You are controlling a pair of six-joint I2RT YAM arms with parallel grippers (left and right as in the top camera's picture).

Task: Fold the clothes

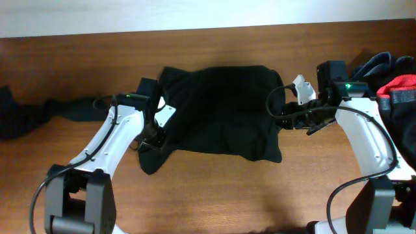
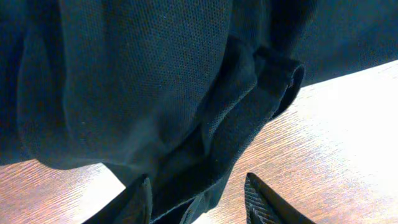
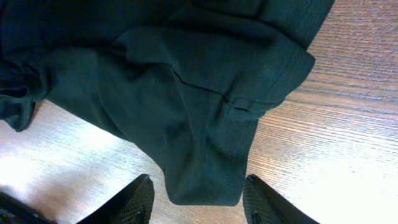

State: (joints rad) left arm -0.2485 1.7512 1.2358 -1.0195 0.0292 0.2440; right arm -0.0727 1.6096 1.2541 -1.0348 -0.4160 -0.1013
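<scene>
Overhead, the large plain black fabric top (image 1: 221, 110) lies rumpled on the brown wooden worktop (image 1: 214, 195), between both arms. Left wrist: the left fingers (image 2: 138, 202) stand released around a fold. Right wrist: the right fingers (image 3: 135, 200) gape at a sleeve hem. The step is likely spreading it flat; next, pinch both edges.
</scene>
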